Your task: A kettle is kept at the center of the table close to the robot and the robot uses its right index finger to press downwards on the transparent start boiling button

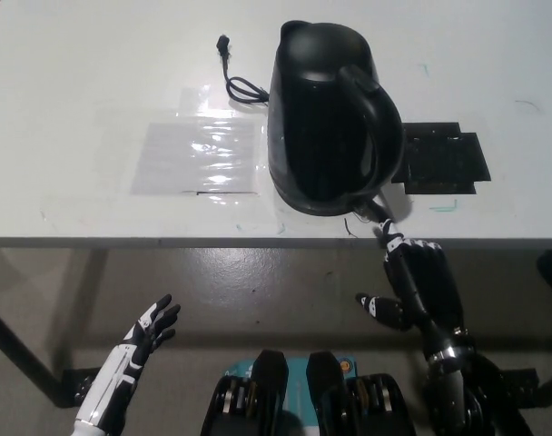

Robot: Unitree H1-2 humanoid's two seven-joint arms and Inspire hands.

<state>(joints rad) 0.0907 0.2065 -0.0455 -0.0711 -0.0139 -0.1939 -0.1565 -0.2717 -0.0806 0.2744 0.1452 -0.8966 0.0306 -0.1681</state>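
You saw the kettle (329, 116) standing upright near the bench (94, 73) front edge. The right hand (412, 282), one finger extended and holding nothing, reached the kettle's base below the handle. The left hand (147, 334) rested low, fingers spread.

The kettle (330, 118) stands on the surface (94, 73) near its front edge. A cord (235, 77) lies just left of it and behind, a plastic sheet (199, 156) to its left, a mat (442, 162) to its right. The right robot hand (412, 282) sits before the kettle's base, the left robot hand (149, 331) well apart, below the front edge.
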